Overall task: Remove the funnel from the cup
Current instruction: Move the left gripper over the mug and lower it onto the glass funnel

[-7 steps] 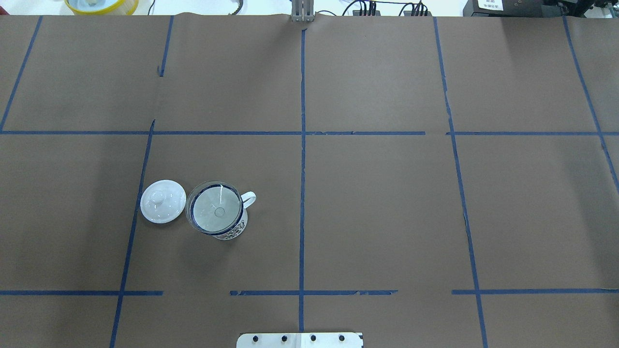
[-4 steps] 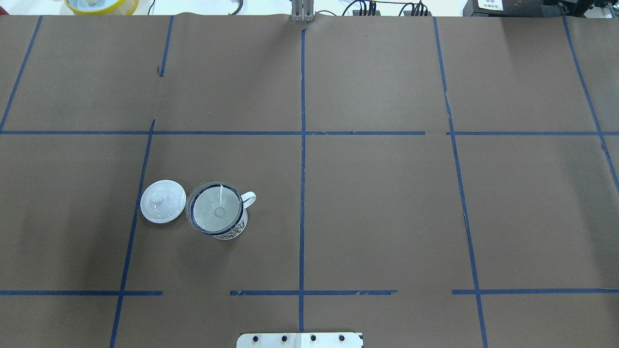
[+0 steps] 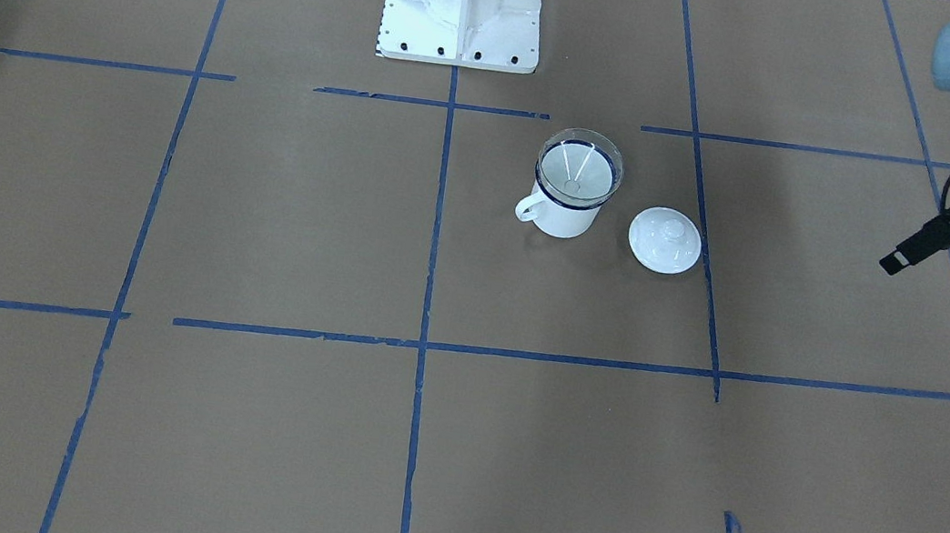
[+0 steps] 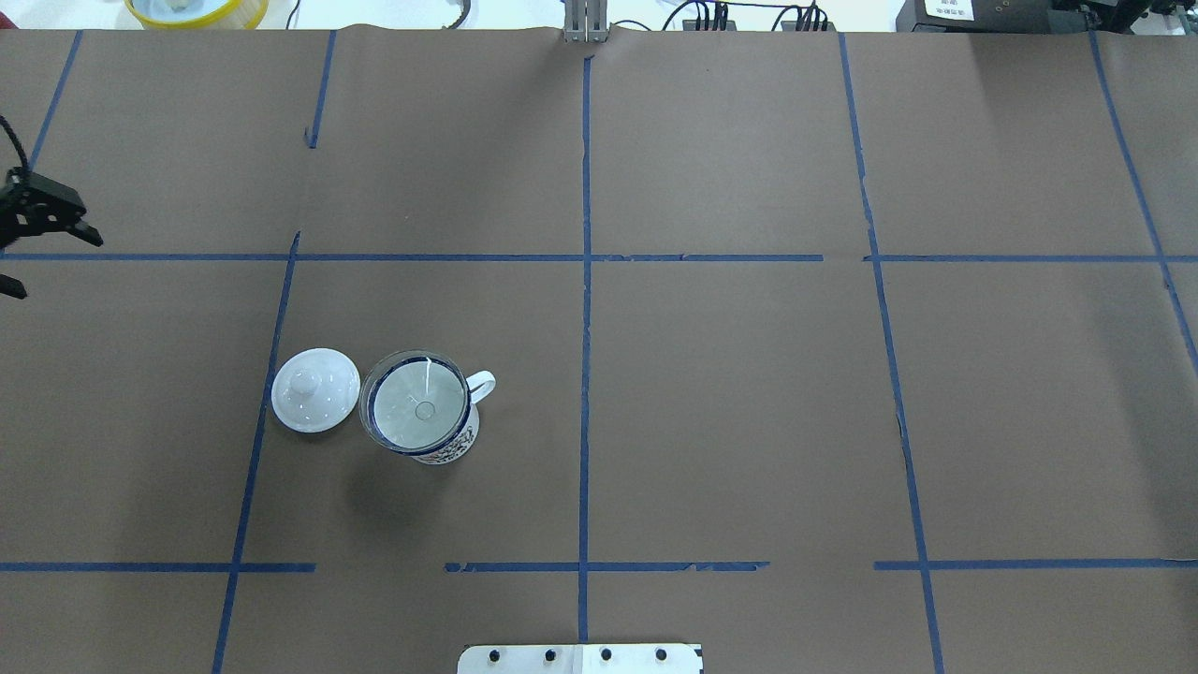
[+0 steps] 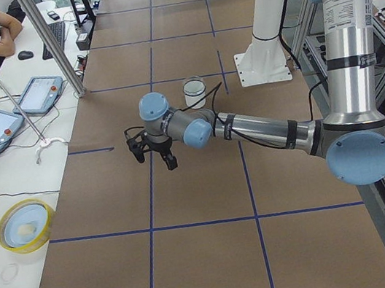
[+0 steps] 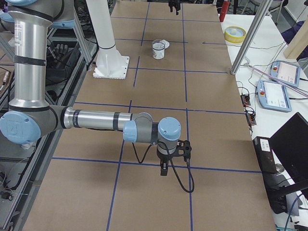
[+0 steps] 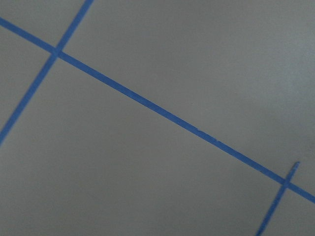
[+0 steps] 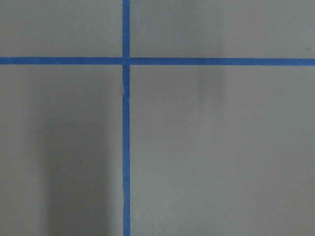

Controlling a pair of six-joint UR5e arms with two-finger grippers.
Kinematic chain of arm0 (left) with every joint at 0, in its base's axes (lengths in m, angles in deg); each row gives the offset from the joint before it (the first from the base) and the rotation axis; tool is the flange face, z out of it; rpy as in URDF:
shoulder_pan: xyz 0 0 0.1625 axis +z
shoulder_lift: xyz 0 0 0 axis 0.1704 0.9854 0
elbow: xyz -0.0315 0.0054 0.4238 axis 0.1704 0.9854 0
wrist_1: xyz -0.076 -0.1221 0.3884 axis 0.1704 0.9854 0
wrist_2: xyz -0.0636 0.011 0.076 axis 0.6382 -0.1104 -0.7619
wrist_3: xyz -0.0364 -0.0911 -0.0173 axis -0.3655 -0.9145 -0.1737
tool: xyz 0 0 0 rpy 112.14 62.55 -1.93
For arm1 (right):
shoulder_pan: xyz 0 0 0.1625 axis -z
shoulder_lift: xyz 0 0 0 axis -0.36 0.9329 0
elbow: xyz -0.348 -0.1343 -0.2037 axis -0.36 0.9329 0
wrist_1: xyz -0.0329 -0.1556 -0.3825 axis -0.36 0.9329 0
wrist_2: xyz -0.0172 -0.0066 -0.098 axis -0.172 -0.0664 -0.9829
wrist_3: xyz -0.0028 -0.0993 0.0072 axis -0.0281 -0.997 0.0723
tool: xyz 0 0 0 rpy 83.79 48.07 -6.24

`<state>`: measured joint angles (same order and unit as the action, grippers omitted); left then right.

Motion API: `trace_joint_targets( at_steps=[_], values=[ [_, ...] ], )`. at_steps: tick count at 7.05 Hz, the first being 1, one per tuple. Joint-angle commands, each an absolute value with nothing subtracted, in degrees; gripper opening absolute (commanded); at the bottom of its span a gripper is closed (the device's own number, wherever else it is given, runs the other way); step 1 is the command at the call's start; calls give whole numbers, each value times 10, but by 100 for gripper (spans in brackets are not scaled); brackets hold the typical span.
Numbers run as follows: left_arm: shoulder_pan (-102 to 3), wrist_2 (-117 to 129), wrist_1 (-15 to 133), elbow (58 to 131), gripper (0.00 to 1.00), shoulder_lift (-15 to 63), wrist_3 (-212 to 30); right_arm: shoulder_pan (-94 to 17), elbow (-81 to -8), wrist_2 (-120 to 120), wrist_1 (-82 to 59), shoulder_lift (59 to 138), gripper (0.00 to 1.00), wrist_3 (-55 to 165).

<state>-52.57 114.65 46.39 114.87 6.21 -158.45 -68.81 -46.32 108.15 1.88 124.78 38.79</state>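
The funnel (image 4: 416, 404) is well apart from your left gripper (image 4: 61, 270), whose jaws stand wide over the brown table (image 4: 749, 393), near a blue tape line (image 4: 150, 256). Your right gripper (image 6: 164, 168) hangs over the table's other end, and its jaws stand wide too. The funnel sits upright in the cup (image 4: 456, 449), its rim above the cup's blue rim. A white lid (image 4: 315, 389) lies just beside the cup, on the side away from the handle.

Bright even light, soft shadow beside the cup (image 4: 448, 452), blurry wrist views.
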Motion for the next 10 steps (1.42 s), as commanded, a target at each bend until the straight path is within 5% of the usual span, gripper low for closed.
trace_joint_targets(
  at_steps=[1,3,5,10],
  values=[
    [-436,1100,311,1196,97,176,-1742,-688,-463,1081,19,1248,100,388],
    [-379,1083,203,1194,95,297,-1835,-688,-463,1081,19,1248,100,388],
    [-285,1015,200,1188,96,329,-1962,-688,-462,1081,19,1248,100,388],
    [-238,954,191,1084,90,411,-2001,-688,-463,1081,19,1248,100,388]
  ],
)
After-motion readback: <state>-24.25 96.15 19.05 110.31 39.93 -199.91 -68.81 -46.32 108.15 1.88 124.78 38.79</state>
